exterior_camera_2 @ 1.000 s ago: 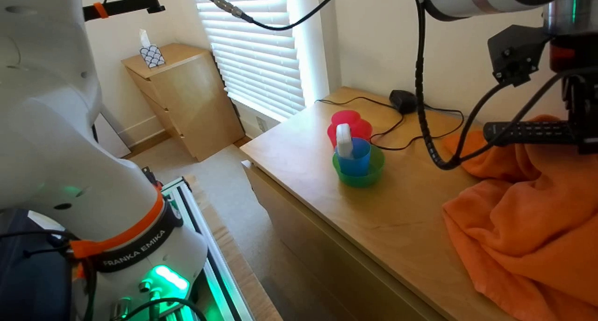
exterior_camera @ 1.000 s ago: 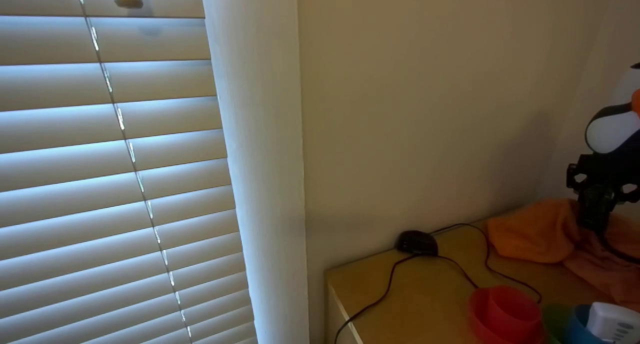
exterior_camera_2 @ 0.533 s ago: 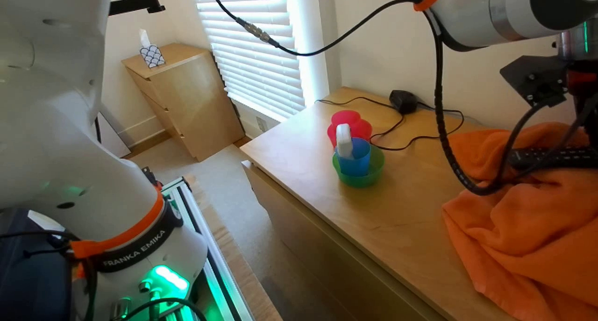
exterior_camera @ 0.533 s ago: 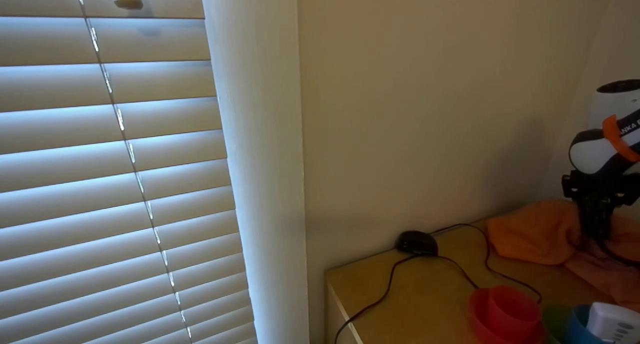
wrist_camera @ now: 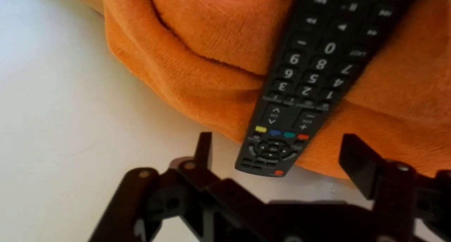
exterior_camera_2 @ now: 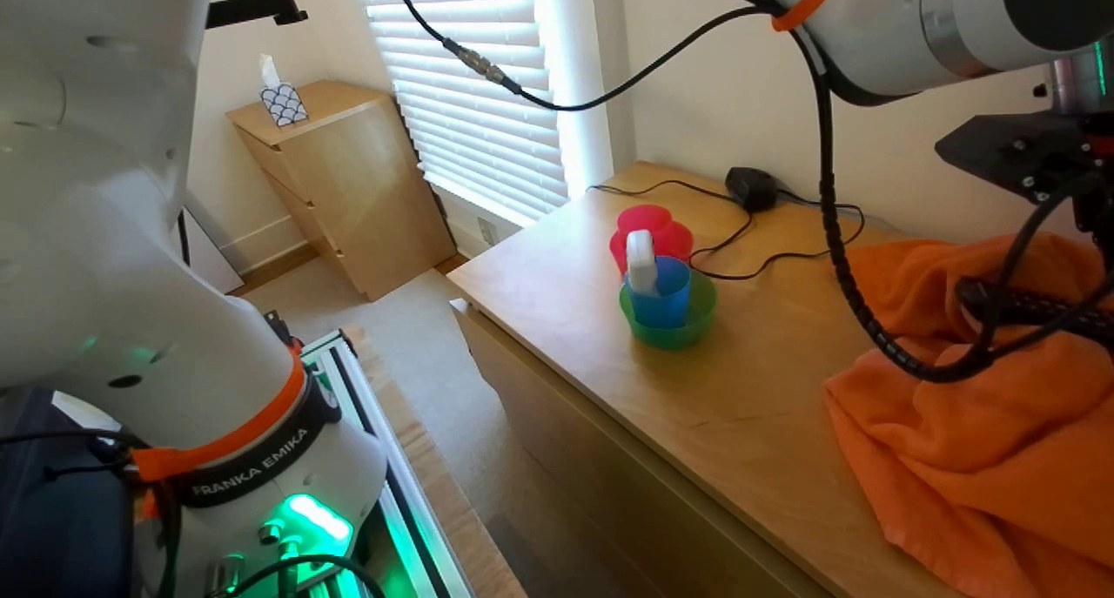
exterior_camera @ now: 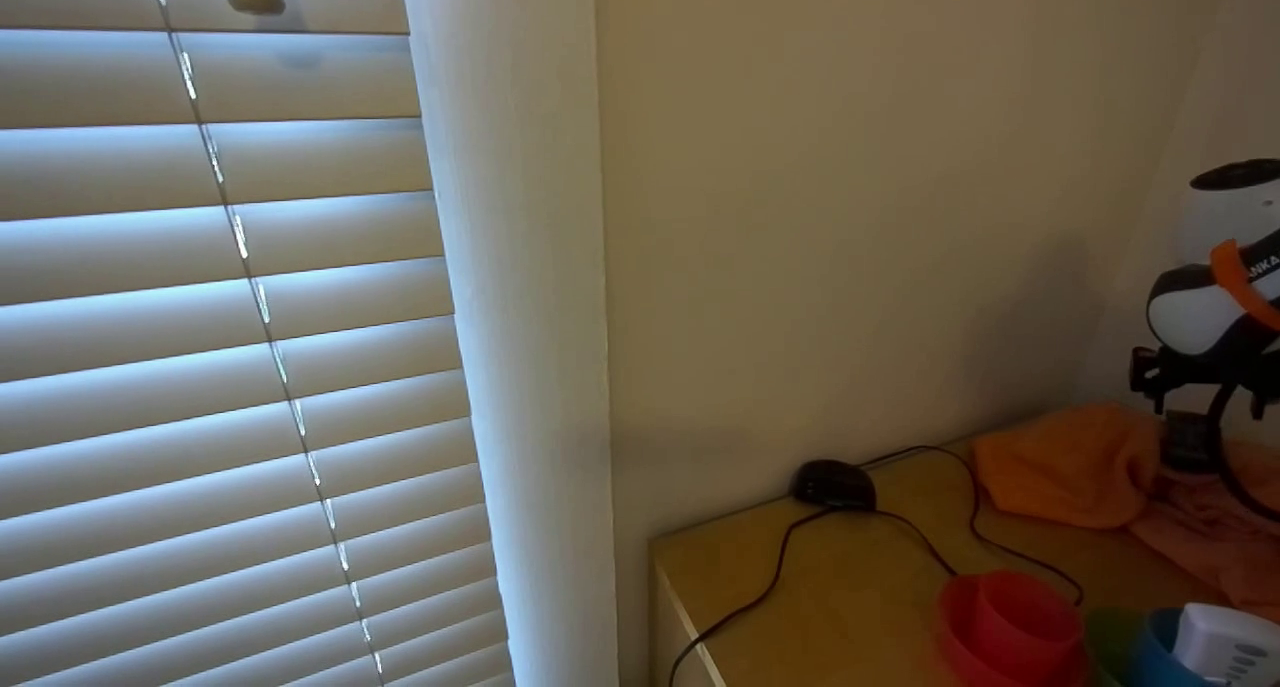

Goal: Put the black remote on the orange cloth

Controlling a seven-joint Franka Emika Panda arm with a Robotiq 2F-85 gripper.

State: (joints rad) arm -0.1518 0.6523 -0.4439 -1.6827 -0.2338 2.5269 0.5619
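The black remote (wrist_camera: 303, 87) lies on the orange cloth (wrist_camera: 218, 34) in the wrist view, its lower end jutting past the cloth's edge. My gripper (wrist_camera: 276, 140) stands open around that end, with a gap on either side between remote and fingers. In an exterior view the remote (exterior_camera_2: 1040, 309) rests slightly tilted on the crumpled cloth (exterior_camera_2: 1001, 459), partly behind a cable. There the gripper's fingers are cut off by the right edge. The spread gripper (exterior_camera: 1208, 402) also shows just above the cloth (exterior_camera: 1060, 467) in an exterior view.
A thick robot cable (exterior_camera_2: 922, 367) hangs low over the cloth. On the wooden dresser (exterior_camera_2: 740, 406) stand a red dish (exterior_camera_2: 653, 228), a green bowl (exterior_camera_2: 701, 315) and a blue cup (exterior_camera_2: 668, 298) holding a white object (exterior_camera_2: 641, 263). A black adapter (exterior_camera_2: 751, 189) with thin cords lies near the wall.
My arm has come down with the remote onto the cloth. The gripper has opened and let go, and the remote has settled with a slight tilt.
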